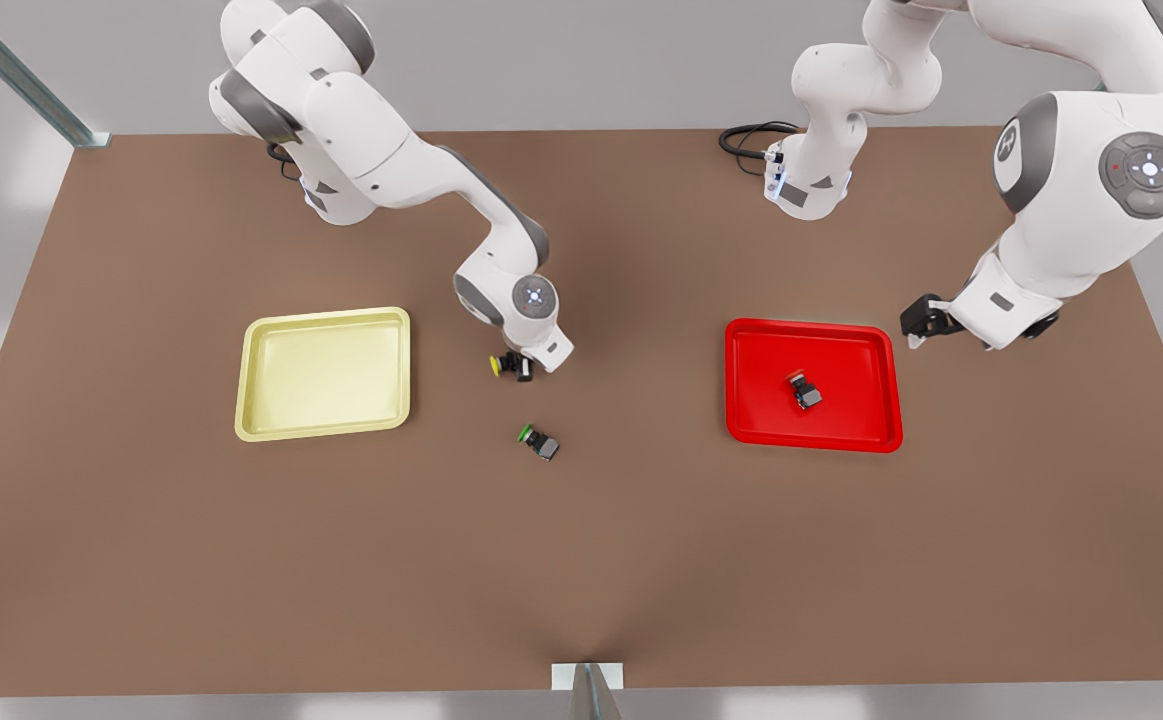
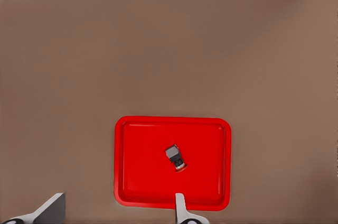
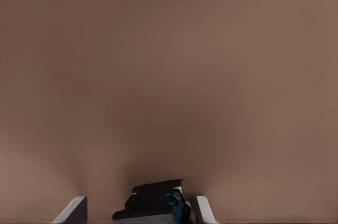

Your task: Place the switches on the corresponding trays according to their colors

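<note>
The right gripper (image 1: 519, 366) is seen low over the surface (image 1: 581, 560), its fingers (image 3: 203, 209) spread around the yellow switch (image 1: 501, 365), whose cap is hidden in the right wrist view. The left gripper (image 1: 913, 335) is held beside the red tray (image 1: 876, 345), fingers parted and empty. The red switch (image 2: 175, 157) lies inside that tray; the green switch (image 1: 539, 441) lies loose between the trays.
</note>
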Robot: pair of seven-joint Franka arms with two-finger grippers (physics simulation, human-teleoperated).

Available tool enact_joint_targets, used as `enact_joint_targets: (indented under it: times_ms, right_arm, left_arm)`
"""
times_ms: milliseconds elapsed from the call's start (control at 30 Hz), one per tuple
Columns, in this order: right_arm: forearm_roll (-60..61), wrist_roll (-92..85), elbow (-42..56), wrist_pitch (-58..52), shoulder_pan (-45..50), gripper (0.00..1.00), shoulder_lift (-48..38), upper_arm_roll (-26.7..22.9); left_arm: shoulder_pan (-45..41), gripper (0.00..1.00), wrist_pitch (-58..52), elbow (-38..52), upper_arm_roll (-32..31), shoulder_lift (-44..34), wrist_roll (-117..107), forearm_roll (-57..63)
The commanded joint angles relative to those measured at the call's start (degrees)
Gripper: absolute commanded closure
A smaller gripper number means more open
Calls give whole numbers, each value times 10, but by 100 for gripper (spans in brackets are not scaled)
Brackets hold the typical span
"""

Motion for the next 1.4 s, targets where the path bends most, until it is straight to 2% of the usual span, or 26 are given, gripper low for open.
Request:
enact_joint_targets:
  times_ms: [0, 133, 733, 1000, 1133, 1333, 1367]
  right_arm:
    - [0, 0, 0, 0, 0, 40, 0, 0]
    - [0, -1, 0, 1, -1, 46, -4, 0]
    - [0, -1, -1, -31, -8, 48, -32, 0]
    - [-1, -21, -104, -50, -65, 48, -148, 1]
    - [-1, -86, -207, -65, -130, 48, -243, 1]
    - [-68, -102, -315, -53, -223, 47, -297, -3]
    - [-68, -110, -319, -52, -231, 41, -295, -21]
  left_arm:
    - [0, 0, 0, -1, 0, 0, 0, 0]
    - [0, 0, -1, -1, 0, -1, 0, 0]
    - [0, 0, -4, -1, 0, -1, -7, -3]
    - [-1, 0, -4, -1, -37, 4, -41, -5]
    - [-2, 0, -3, -1, -44, 7, -43, -5]
    - [-14, 0, 8, 0, -45, 18, -60, -6]
    - [-14, 0, 13, 1, -45, 21, -60, -6]
